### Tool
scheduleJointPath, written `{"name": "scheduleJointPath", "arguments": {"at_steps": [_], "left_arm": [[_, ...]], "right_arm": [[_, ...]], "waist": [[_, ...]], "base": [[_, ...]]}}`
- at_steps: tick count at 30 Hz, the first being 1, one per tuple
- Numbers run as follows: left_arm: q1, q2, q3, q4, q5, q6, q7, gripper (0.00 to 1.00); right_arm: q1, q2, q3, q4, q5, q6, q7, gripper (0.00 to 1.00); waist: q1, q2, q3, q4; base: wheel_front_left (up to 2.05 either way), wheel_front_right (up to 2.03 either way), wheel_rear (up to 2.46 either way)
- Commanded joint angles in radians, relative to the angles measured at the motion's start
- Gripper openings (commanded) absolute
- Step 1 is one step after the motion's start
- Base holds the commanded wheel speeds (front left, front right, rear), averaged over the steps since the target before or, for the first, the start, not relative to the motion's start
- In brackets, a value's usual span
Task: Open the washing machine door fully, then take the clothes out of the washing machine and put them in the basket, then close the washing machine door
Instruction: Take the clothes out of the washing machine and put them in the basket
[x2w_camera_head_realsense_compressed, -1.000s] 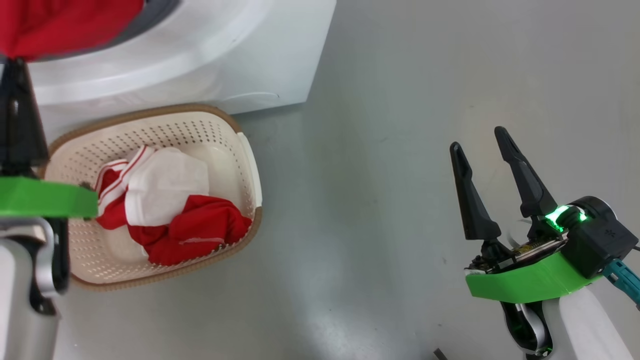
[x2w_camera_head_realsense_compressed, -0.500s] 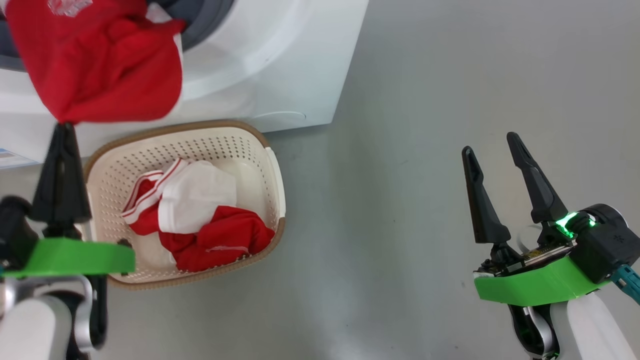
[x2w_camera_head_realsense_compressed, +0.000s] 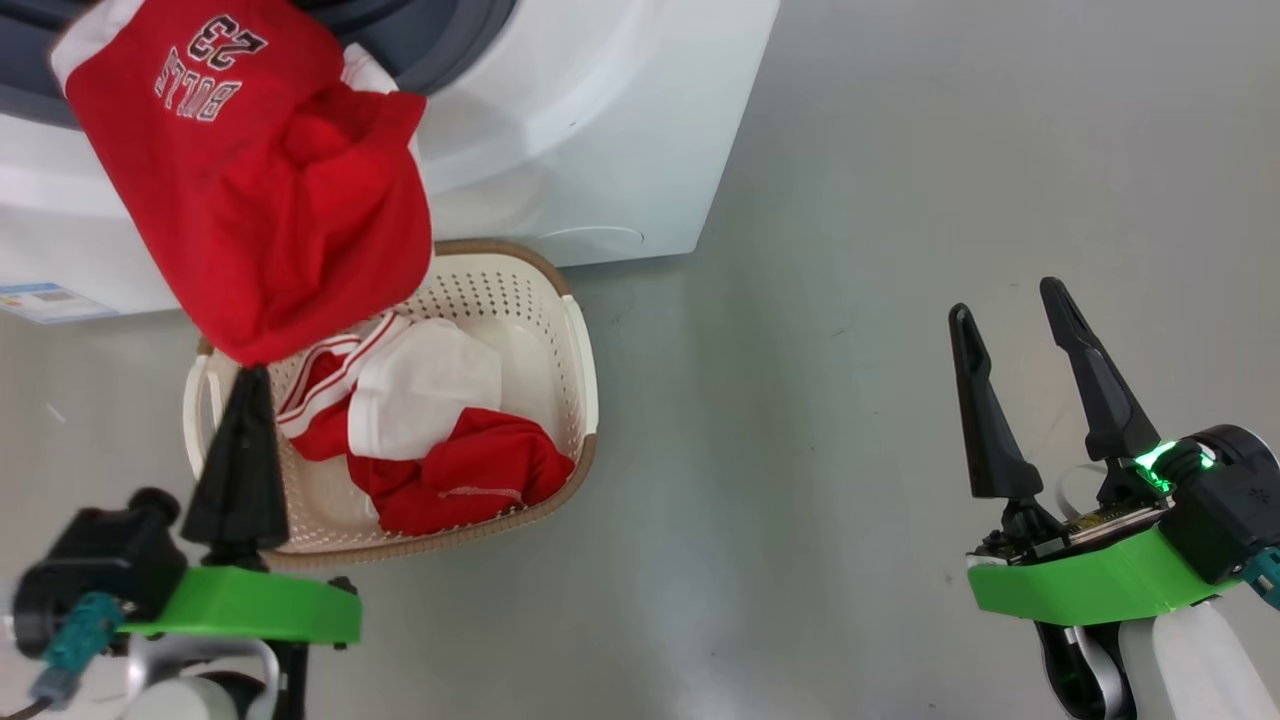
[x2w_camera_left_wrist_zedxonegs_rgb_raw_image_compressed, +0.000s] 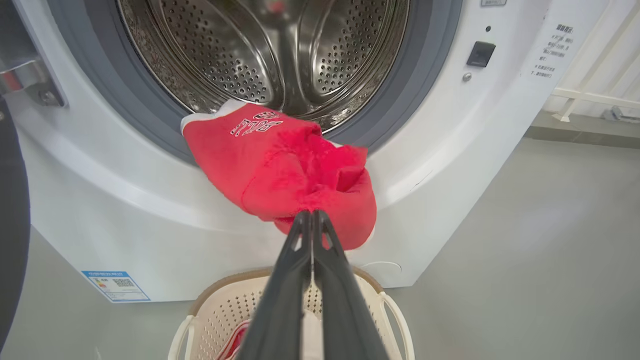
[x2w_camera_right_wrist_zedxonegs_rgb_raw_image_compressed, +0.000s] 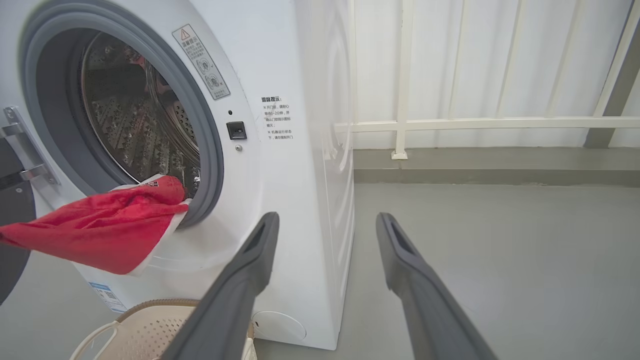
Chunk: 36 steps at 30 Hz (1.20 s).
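Grey floor (x2w_camera_head_realsense_compressed: 900, 150) beside washing machine (x2w_camera_head_realsense_compressed: 600, 120)

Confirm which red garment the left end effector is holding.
The printed jersey hanging from the drum mouth, pinched in the shut left end effector. The other red-and-white clothes lie loose in the basket.

Drum (x2w_camera_left_wrist_zedxonegs_rgb_raw_image_compressed: 225, 55) is shiny perforated steel, rubber ring (x2w_camera_left_wrist_zedxonegs_rgb_raw_image_compressed: 430, 65) looks matt grey, washing machine (x2w_camera_head_realsense_compressed: 600, 120) shell is glossy white, clothes (x2w_camera_left_wrist_zedxonegs_rgb_raw_image_compressed: 280, 165) are soft red cloth, basket (x2w_camera_head_realsense_compressed: 583, 370) is smooth cream plastic, and the floor (x2w_camera_head_realsense_compressed: 900, 250) is smooth grey with a dull sheen.
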Motion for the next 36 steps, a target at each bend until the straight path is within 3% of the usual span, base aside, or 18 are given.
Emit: {"name": "scheduleJointPath", "arguments": {"at_steps": [1,20,28,36], "left_arm": [[0.002,0.012,0.026,-0.010,-0.003,-0.006,-0.014,0.00],[-0.237,-0.073,-0.019,0.611,-0.065,-0.165,-0.113,0.00],[-0.341,-0.080,-0.017,0.816,-0.051,-0.201,-0.120,0.00],[-0.391,-0.087,0.003,0.924,-0.038,-0.222,-0.121,0.00]], "right_arm": [[-0.001,-0.004,0.022,-0.029,-0.005,0.006,-0.006,1.00],[-0.045,-0.004,0.041,-0.030,0.003,0.006,-0.006,1.00],[-0.064,-0.004,0.048,-0.034,0.012,0.006,-0.006,1.00],[-0.078,-0.004,0.055,-0.036,0.018,0.006,-0.006,1.00]], "waist": [[0.0000,0.0000,0.008,0.002],[0.0000,0.0000,0.109,-0.047],[0.0000,0.0000,0.164,-0.069],[0.0000,0.0000,0.207,-0.086]], "base": [[0.00,0.00,0.00],[0.00,0.00,0.00],[0.00,0.00,0.00],[0.00,0.00,0.00]]}}
